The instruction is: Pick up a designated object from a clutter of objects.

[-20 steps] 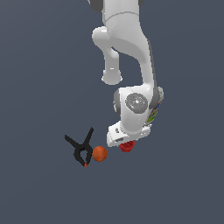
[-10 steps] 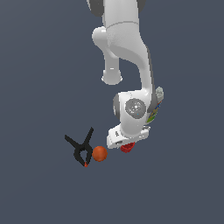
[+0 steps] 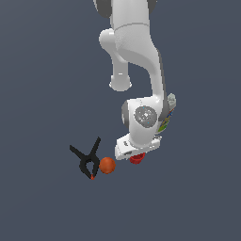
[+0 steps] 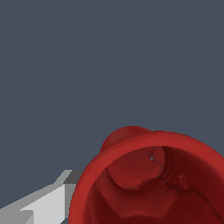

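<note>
The red cup (image 4: 148, 183) fills much of the wrist view, upright, and I look down into its open mouth. One grey finger (image 4: 41, 206) stands just outside its rim; the other finger is hidden. In the exterior view only a bit of the red cup (image 3: 137, 159) shows under the white hand. My gripper (image 3: 135, 155) is low over it, and I cannot tell whether the fingers press on it. The orange ball (image 3: 107, 165) lies a short way toward the exterior view's left, touching the black spring clamp (image 3: 87, 159). The white labelled bottle (image 3: 168, 113) is mostly hidden behind the wrist.
Everything rests on a plain dark grey floor (image 3: 197, 197). The arm's white links (image 3: 134, 52) rise above the cup and hide what lies behind them.
The hand has sunk slightly onto the red cup, so less of the cup shows under it. The ball, the clamp and the bottle have not moved.
</note>
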Available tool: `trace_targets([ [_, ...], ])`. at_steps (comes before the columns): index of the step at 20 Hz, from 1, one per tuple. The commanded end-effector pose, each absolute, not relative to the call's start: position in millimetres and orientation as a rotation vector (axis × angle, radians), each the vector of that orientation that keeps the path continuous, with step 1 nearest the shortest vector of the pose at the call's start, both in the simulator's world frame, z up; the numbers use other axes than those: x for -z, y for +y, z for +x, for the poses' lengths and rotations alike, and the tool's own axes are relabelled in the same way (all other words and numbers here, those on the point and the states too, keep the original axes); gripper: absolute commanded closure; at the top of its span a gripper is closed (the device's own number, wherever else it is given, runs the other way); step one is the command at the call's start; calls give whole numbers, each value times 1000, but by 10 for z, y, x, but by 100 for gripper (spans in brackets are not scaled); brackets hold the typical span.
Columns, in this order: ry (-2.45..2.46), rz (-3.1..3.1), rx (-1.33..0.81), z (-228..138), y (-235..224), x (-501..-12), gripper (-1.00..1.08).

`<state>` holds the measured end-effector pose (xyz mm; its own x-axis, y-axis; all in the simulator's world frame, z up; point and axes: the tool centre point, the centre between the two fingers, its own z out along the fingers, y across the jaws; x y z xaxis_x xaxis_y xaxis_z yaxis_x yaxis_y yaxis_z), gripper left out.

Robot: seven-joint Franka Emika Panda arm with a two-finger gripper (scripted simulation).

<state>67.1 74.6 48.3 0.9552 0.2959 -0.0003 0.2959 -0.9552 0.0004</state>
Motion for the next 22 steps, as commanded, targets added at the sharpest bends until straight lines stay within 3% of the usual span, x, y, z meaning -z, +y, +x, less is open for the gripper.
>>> trace_targets([
  [1,470,3106,-1,670,732,-504,108],
  [11,470,3106,-1,587,449,-884,108],
  [22,471,3107,-1,379,-275,-1875,108],
])
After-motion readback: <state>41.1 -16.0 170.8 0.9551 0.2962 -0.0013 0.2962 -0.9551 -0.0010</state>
